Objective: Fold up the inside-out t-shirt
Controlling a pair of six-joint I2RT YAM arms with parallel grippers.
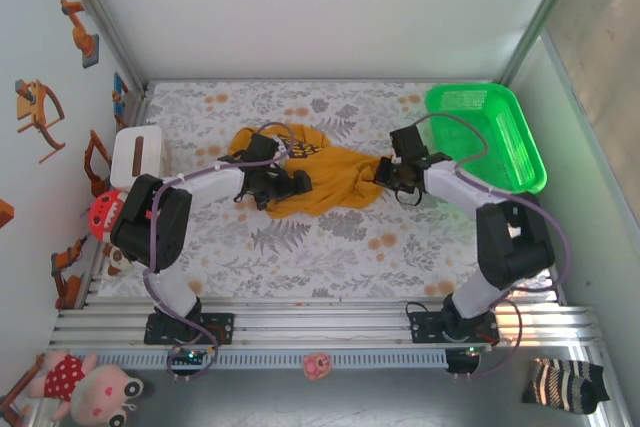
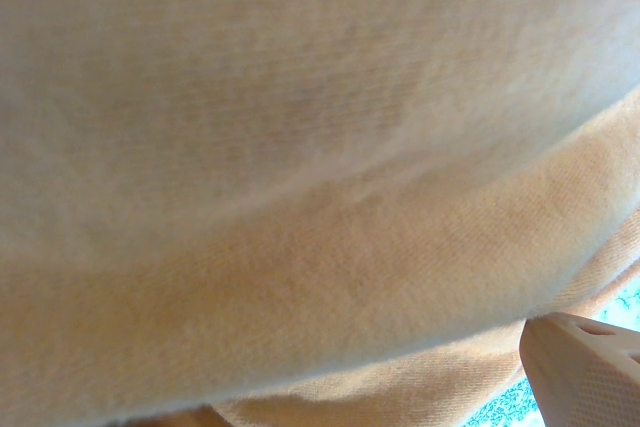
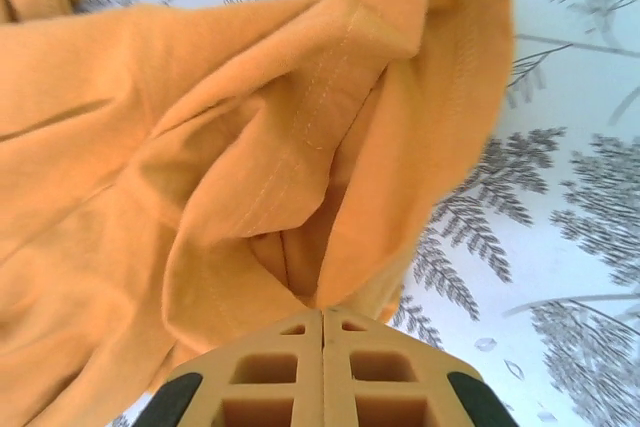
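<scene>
The inside-out t-shirt (image 1: 325,179), mustard yellow, lies crumpled in the middle of the floral table, with dark lettering showing near its far edge. My left gripper (image 1: 288,185) is pushed into the shirt's left side with its jaws wide apart. In the left wrist view the shirt's cloth (image 2: 300,197) drapes close over the lens, and one pale fingertip (image 2: 585,367) shows at the lower right. My right gripper (image 1: 383,172) is at the shirt's right edge. Its fingers (image 3: 322,319) are pressed together on a fold of stitched hem (image 3: 300,147).
A green plastic basket (image 1: 527,152) stands at the back right, just beyond the right arm. A white block (image 1: 137,151) and a red toy (image 1: 104,213) sit at the table's left edge. Bare floral tablecloth (image 1: 330,242) lies in front of the shirt.
</scene>
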